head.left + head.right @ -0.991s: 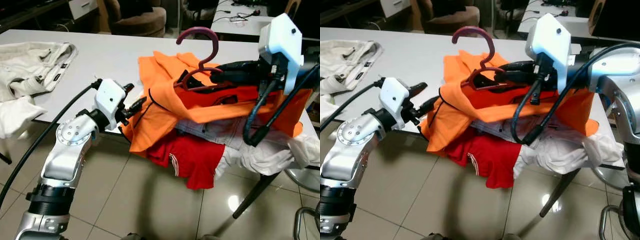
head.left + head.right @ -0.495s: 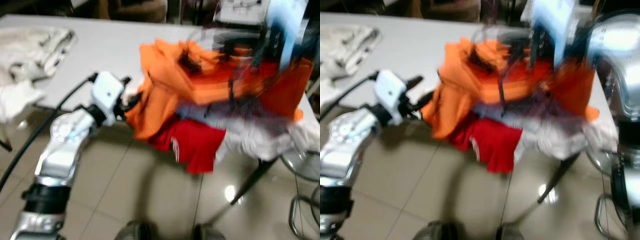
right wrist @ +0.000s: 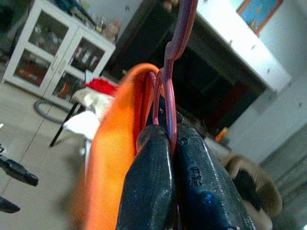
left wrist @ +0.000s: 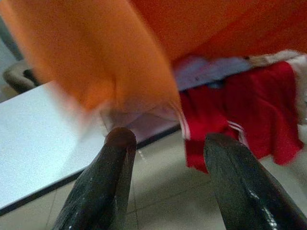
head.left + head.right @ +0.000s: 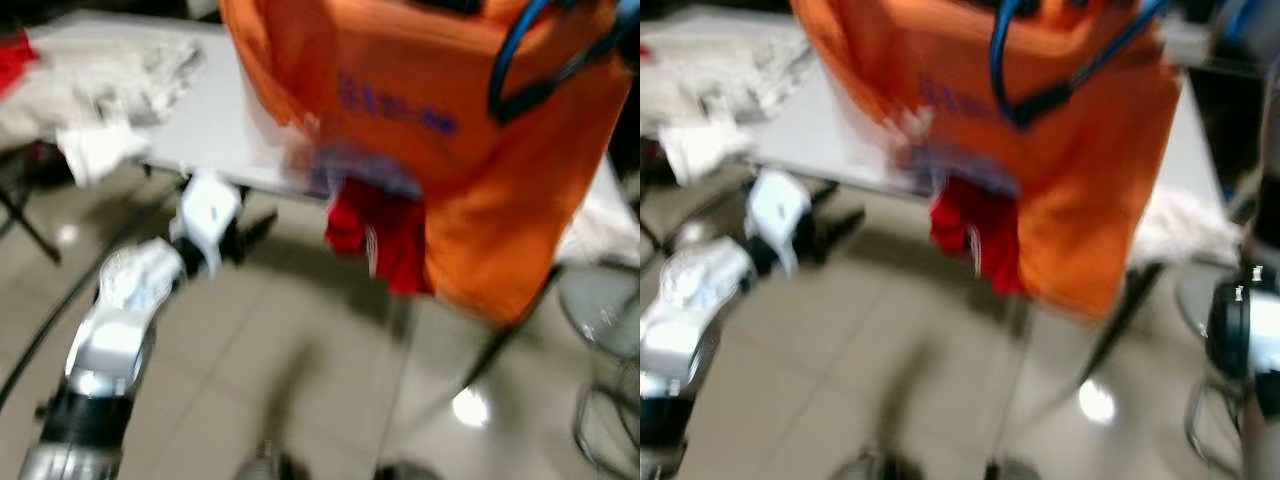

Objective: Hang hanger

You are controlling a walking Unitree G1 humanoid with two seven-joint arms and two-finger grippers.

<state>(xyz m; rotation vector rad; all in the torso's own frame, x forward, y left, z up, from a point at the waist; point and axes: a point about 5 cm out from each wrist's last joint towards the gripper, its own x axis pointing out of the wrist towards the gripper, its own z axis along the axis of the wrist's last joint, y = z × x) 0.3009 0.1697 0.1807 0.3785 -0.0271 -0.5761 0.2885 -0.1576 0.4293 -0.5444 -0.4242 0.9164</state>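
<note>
The maroon hanger (image 3: 175,43) carries an orange shirt (image 5: 420,130), which hangs in the air in front of the white table (image 5: 200,110) in the blurred eye views. In the right wrist view my right gripper (image 3: 171,143) is shut on the hanger's neck just under the hook, with orange cloth (image 3: 110,182) draped beside the fingers. My left gripper (image 5: 258,222) is low by the table's front edge, left of the shirt. In the left wrist view it (image 4: 169,136) is open and holds nothing, with the shirt's hem just beyond it.
A red garment (image 5: 385,235) and pale clothes hang over the table edge behind the shirt. White clothes (image 5: 110,90) lie on the table's left part. A dark table leg (image 5: 520,320) and a round metal base (image 5: 600,300) stand on the tiled floor at right.
The right gripper has lifted the hanger and orange shirt off the clothes pile, and the shirt now hangs free. The left gripper has dropped lower. The camera view has shifted and blurred.
</note>
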